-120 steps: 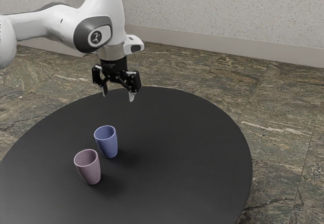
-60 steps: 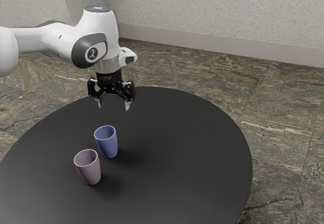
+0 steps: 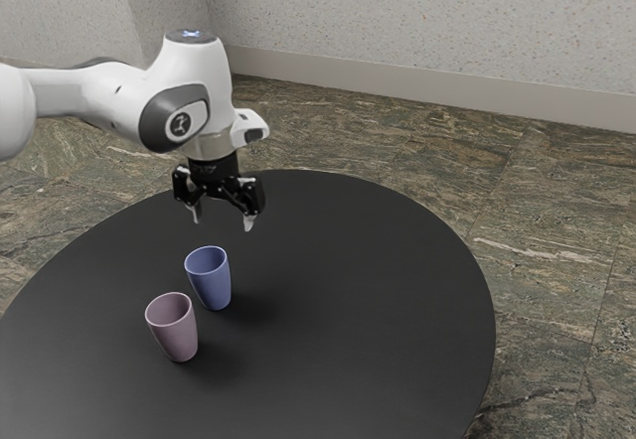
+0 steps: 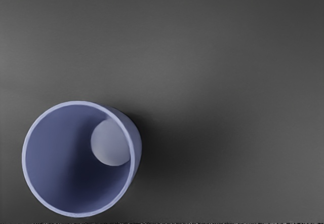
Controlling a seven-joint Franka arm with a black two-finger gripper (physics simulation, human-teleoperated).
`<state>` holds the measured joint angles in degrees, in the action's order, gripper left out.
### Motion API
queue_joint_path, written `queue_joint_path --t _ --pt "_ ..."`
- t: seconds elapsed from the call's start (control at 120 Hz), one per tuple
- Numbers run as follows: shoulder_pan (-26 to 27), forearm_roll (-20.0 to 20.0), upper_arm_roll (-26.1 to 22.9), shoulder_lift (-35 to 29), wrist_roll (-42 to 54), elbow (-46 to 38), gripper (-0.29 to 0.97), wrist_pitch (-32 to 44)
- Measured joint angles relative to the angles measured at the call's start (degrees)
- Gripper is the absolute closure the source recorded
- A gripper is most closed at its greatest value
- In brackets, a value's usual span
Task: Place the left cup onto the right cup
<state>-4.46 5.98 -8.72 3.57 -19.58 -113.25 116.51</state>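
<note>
You have the hand (image 3: pixel 223 219) hanging in the air over the round black worktop (image 3: pixel 397 300), fingers spread apart, nothing between them. The white arm (image 3: pixel 119 96) reaches in from the exterior view's left.

Blue cup (image 3: pixel 209 277): upright, mouth up, on the worktop's half toward the exterior view's left. It stands below the hand, clear of the fingers.

Mauve cup (image 3: pixel 172 326): upright too, just beside the blue one and closer to the worktop's near edge. The two do not touch.

In the wrist view you look straight down into the blue cup (image 4: pixel 81 158), with its pale round bottom showing inside. Bare dark worktop (image 4: pixel 228 57) lies around it.

Both cups rest on the worktop, neither one on the other.
</note>
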Motion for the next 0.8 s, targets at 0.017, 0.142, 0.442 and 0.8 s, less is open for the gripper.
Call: queue_joint_path --t 0.017,0.142,0.442,0.8 --pt "0.0 0.0 0.0 -0.1 0.1 -0.1 0.0 0.1" --pt "0.0 -0.1 0.2 -0.5 1.0 -1.6 0.0 1.0" --pt "0.0 -0.1 1.8 -0.1 3.1 -4.8 0.0 5.4" --pt "-0.9 -0.4 2.0 1.1 5.5 -5.8 0.0 9.7"
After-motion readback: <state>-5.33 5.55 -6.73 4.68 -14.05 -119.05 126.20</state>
